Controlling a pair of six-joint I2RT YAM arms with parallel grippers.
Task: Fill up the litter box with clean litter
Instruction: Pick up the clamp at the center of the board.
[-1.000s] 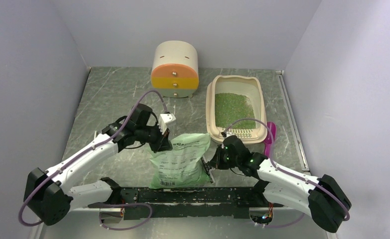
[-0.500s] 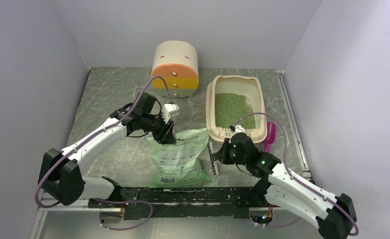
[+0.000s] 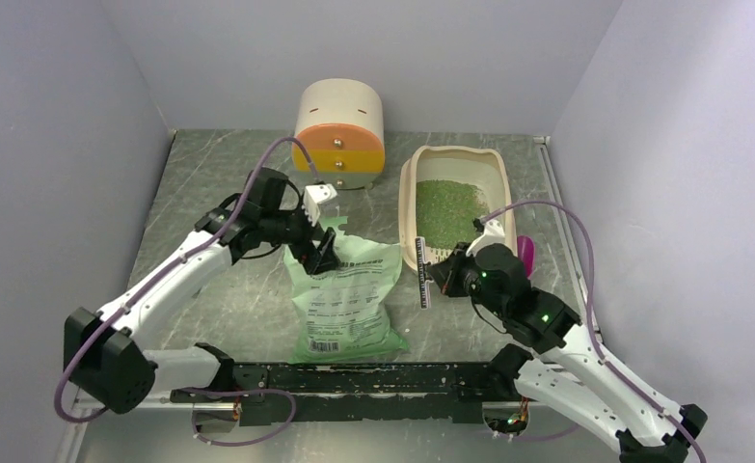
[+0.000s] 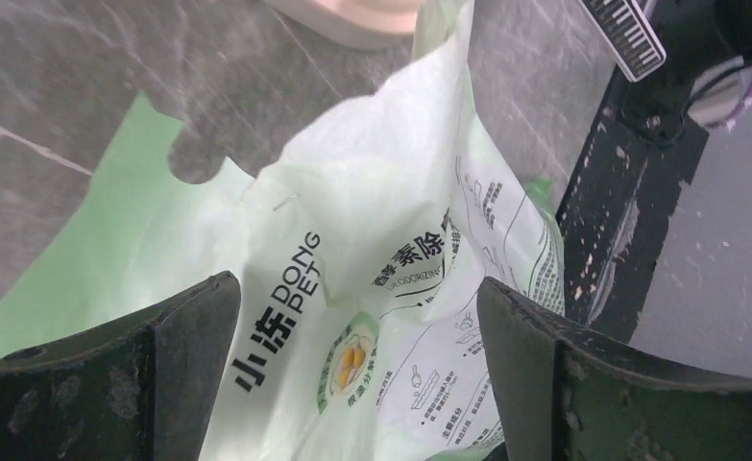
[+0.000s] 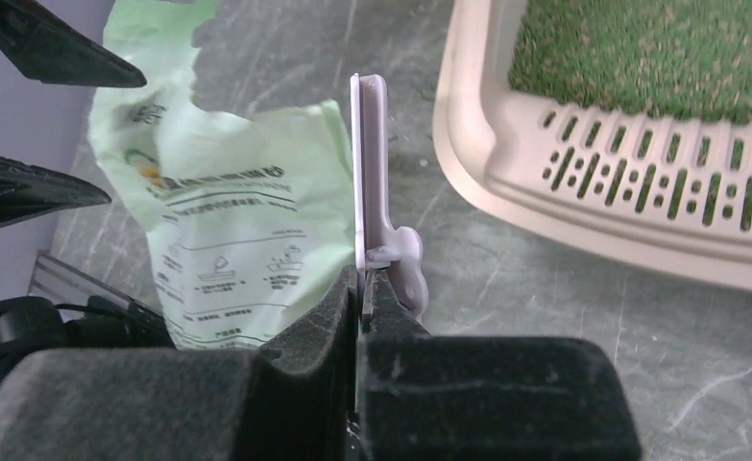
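grey marbled table (image 3: 209, 183), pale walls (image 3: 354, 48); litter box (image 3: 455, 151) holding litter (image 3: 447, 207) just beyond right gripper (image 5: 360, 288), clamped on clip (image 5: 370, 173); left gripper (image 3: 317, 257) apart astride bag (image 3: 349, 309).

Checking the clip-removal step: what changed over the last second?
Right pincer, shut on the bag clip, carried it from beside the right edge of the green bag toward the near-left corner of the litter box. Left pincer moved farther from the bases along the bag top, jaws astride it; the bag top shifted with it. Litter, drawer unit, scoop, box: unchanged.
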